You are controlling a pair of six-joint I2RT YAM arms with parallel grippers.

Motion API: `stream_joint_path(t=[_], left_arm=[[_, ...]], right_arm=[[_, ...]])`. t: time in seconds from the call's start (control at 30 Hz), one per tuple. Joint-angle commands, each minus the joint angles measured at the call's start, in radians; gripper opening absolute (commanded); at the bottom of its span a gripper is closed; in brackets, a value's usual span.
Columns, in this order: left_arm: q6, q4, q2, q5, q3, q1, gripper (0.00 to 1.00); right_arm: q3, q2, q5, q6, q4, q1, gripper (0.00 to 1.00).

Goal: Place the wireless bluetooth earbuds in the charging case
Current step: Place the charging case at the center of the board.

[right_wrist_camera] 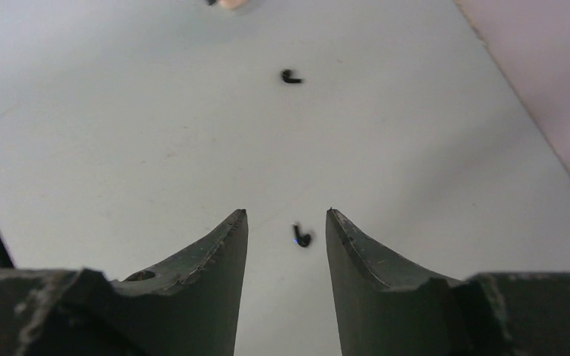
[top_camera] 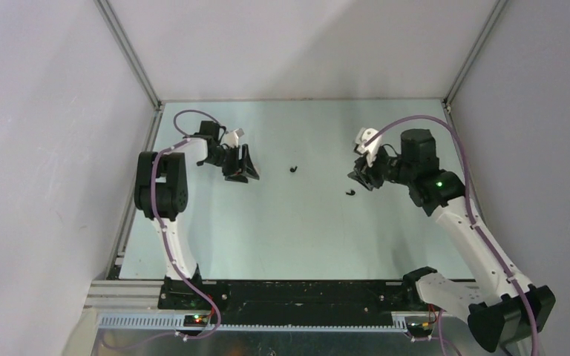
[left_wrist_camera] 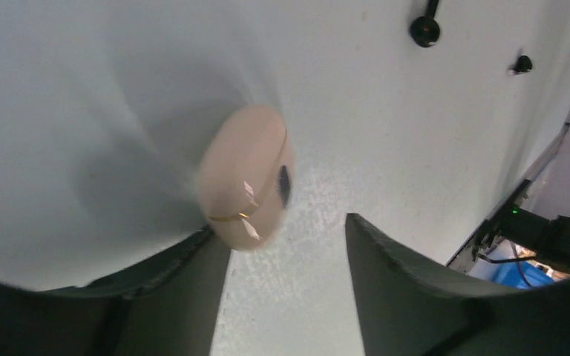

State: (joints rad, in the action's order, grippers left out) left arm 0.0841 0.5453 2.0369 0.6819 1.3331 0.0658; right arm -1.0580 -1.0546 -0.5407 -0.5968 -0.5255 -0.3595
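Pale grey-green tabletop (top_camera: 282,237) w/ white walls round it, two arms reaching in from the near edge.

Far left: left gripper (left_wrist_camera: 283,227), jaws parted, holding nothing. A cream charging case (left_wrist_camera: 245,178) lies on the table just off one fingertip, touching or nearly so; it's blurred, can't tell which. Lid looks shut.

Mid-table, well apart from both arms: first black earbud (top_camera: 292,169).

Further right: second black earbud (right_wrist_camera: 302,236), lying on the table well below the right gripper (right_wrist_camera: 286,211). Jaws are parted high above it, not touching it. No cream buds visible anywhere.

Step in hand, I'd judge: right arm picking up that second bud. To do it well:
- Centre the bud btwn the tips and go down till they almost meet the table.
- Close slowly; it's tiny and rounded, so it prob. skids or pops out if pinched off-centre.
- Grip the body, not the stem, so the stem is free to go into the case socket.
- The case prob. needs opening and steadying by the left arm first.
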Motion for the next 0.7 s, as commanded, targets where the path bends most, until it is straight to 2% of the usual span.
stream_joint_path(t=[0.0,0.03,0.07,0.1,0.13,0.17,0.23,0.3,0.47,0.53,0.67], left_arm=[[-0.014,0.047,0.001,-0.109,-0.025,-0.016,0.85],[-0.014,0.046,-0.011,-0.111,-0.032,-0.021,0.92],[-0.014,0.047,-0.018,-0.116,-0.035,-0.023,0.98],[-0.015,0.048,-0.034,-0.118,-0.042,-0.028,0.99],[-0.021,0.049,-0.043,-0.123,-0.050,-0.032,0.99],[-0.025,0.056,-0.062,-0.125,-0.054,-0.036,0.99],[-0.040,0.065,-0.095,-0.131,-0.070,-0.044,0.99],[-0.066,0.075,-0.132,-0.140,-0.087,-0.048,0.99],[-0.143,0.027,-0.270,-0.186,-0.171,-0.050,0.99],[-0.167,0.000,-0.354,-0.178,-0.197,-0.050,0.99],[-0.216,0.006,-0.445,-0.117,-0.196,-0.046,1.00]], right_arm=[[-0.004,0.061,0.019,0.028,0.046,0.106,0.52],[-0.005,0.074,0.024,0.033,0.047,0.127,0.57],[-0.005,0.081,0.029,0.042,0.050,0.167,0.59],[-0.005,0.094,0.048,0.046,0.050,0.188,0.69],[-0.004,0.100,0.060,0.055,0.047,0.230,0.75],[-0.004,0.115,0.085,0.061,0.044,0.253,0.93],[-0.004,0.132,0.145,0.084,0.031,0.324,0.99],[-0.005,0.138,0.211,0.111,0.005,0.424,0.99],[-0.004,0.066,0.358,0.165,-0.018,0.549,0.99],[-0.010,-0.006,0.437,0.182,-0.012,0.584,0.99],[-0.065,-0.207,0.461,0.177,-0.037,0.672,0.95]])
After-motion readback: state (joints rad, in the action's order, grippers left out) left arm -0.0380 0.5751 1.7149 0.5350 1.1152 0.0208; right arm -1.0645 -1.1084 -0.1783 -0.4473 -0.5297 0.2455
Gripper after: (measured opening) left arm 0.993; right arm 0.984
